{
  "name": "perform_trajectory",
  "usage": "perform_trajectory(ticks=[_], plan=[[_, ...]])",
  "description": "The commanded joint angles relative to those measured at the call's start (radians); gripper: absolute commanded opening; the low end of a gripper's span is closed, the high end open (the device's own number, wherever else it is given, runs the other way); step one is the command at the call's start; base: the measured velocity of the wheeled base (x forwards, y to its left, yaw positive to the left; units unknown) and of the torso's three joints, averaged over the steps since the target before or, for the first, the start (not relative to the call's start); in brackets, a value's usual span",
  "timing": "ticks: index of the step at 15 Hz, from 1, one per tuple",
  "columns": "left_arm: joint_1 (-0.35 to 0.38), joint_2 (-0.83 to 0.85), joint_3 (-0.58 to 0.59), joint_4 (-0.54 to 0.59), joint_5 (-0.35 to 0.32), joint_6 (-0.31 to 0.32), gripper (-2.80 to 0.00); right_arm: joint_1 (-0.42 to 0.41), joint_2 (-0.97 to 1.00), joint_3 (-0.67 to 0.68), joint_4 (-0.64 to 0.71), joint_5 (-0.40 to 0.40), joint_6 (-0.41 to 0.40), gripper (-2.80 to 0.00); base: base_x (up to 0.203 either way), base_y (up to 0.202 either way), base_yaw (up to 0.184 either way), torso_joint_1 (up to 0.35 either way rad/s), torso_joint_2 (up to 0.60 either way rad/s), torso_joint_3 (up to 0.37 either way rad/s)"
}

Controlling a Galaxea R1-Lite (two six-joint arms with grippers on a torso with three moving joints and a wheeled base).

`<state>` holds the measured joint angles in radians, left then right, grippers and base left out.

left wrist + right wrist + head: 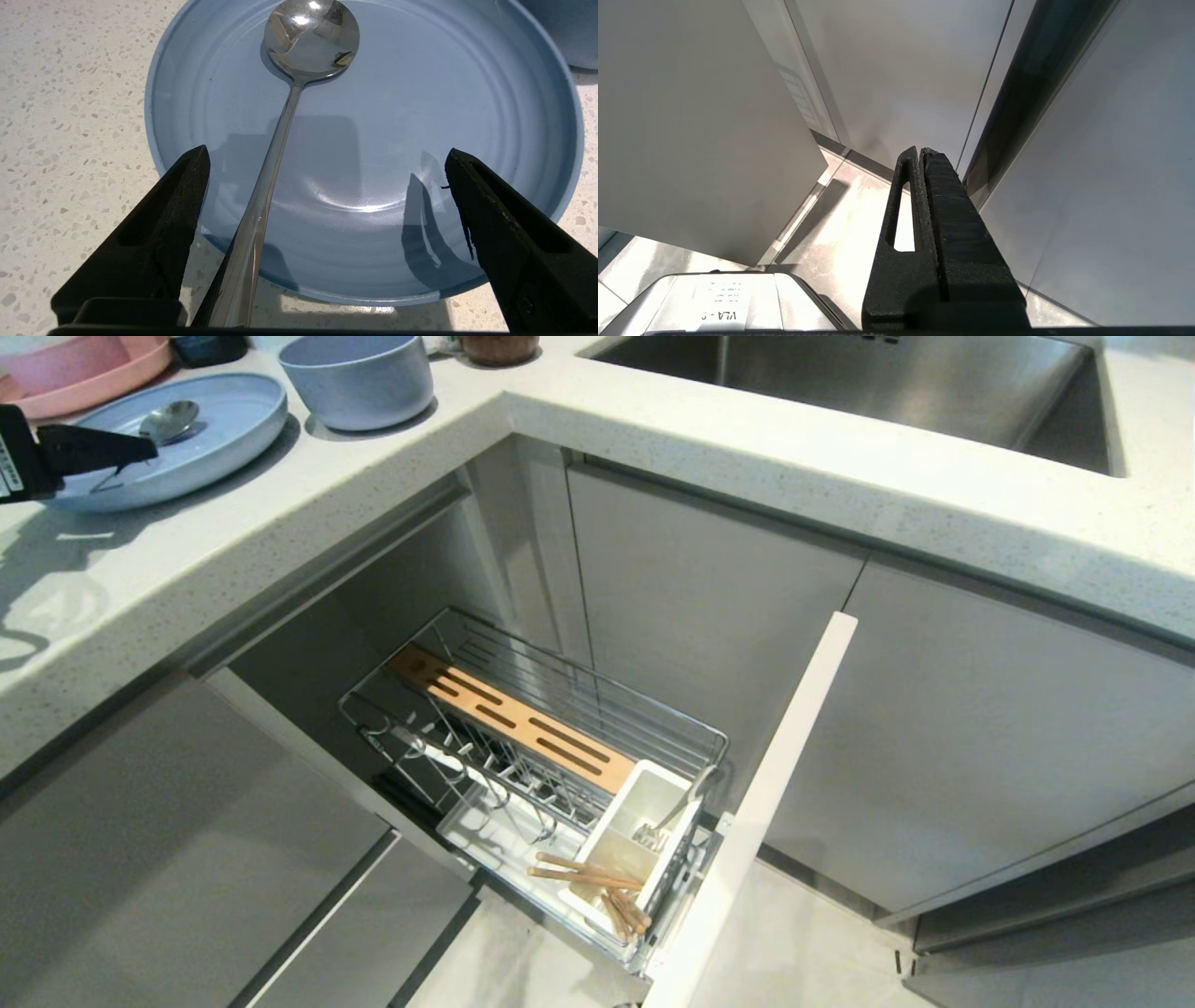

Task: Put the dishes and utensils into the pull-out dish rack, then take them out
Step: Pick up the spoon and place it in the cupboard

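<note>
Straddling the silver spoon [299, 79] handle with jaws spread wide and gripping nothing, the left gripper [327, 177] hovers at the pale blue plate [238, 425] on the countertop [653, 448], head view ten o'clock. The blue bowl [358, 378] sits just beside the plate, at eleven. The pull-out dish rack [541, 747] stands open at six, wooden chopsticks [597, 887] in its white caddy [644, 803]. The right gripper [923, 151] hangs clenched near cabinet fronts
</note>
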<state>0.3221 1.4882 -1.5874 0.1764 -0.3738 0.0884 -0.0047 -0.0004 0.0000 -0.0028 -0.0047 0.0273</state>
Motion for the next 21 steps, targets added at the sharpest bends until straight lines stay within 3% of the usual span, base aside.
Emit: perform_trajectory(ticks=[1, 7, 8, 21], plan=[[0.000, 0.004, 0.001, 0.002, -0.002, 0.008, 0.00, 0.000, -0.004, 0.002, 0.000, 0.000, 0.000, -2.80, 0.000, 0.000, 0.000, 0.000, 0.00, 0.000], [0.000, 0.003, 0.012, 0.000, -0.002, 0.034, 0.00, 0.000, -0.004, 0.002, 0.000, 0.000, 0.000, -2.80, 0.000, 0.000, 0.000, 0.000, 0.00, 0.000], [0.000, 0.004, 0.012, 0.000, -0.002, 0.034, -2.80, 0.000, -0.004, 0.002, 0.000, 0.000, 0.000, -2.80, 0.000, 0.000, 0.000, 0.000, 0.00, 0.000], [0.002, -0.003, 0.008, -0.005, -0.002, 0.027, -2.80, 0.000, -0.004, 0.002, 0.000, 0.000, 0.000, -2.80, 0.000, 0.000, 0.000, 0.000, 0.00, 0.000]])
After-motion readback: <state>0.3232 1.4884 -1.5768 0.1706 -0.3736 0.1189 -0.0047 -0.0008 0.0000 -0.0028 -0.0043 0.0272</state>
